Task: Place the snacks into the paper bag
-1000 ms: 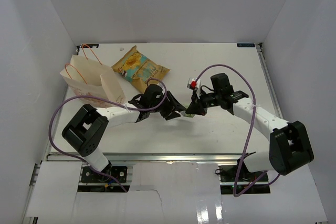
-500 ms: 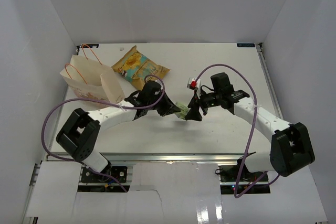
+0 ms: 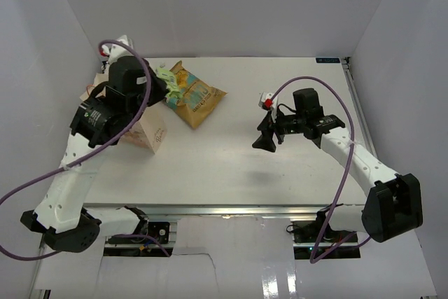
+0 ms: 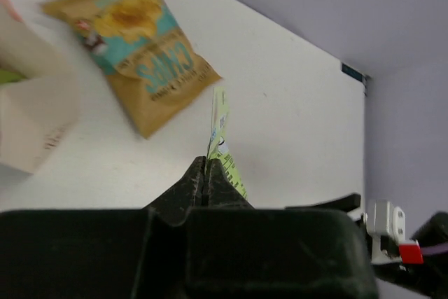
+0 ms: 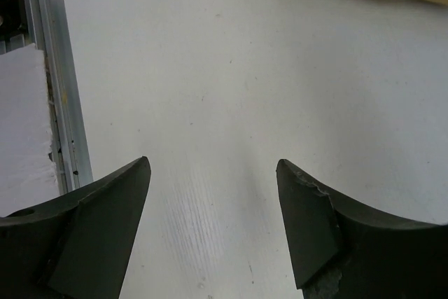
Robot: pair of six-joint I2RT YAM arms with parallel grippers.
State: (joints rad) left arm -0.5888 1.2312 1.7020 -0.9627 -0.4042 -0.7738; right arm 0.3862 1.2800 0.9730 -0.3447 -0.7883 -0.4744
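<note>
Left pincer pinches green sachet; right pincer agape.

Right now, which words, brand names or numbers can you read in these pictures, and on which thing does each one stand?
On the large yellow-and-teal chip bag: big teal lettering, too blurred to read.
On the green sachet in the left gripper: small print, too small to read.
On the cream paper bag: dark marks, blurred.
No text can be quoted.
</note>
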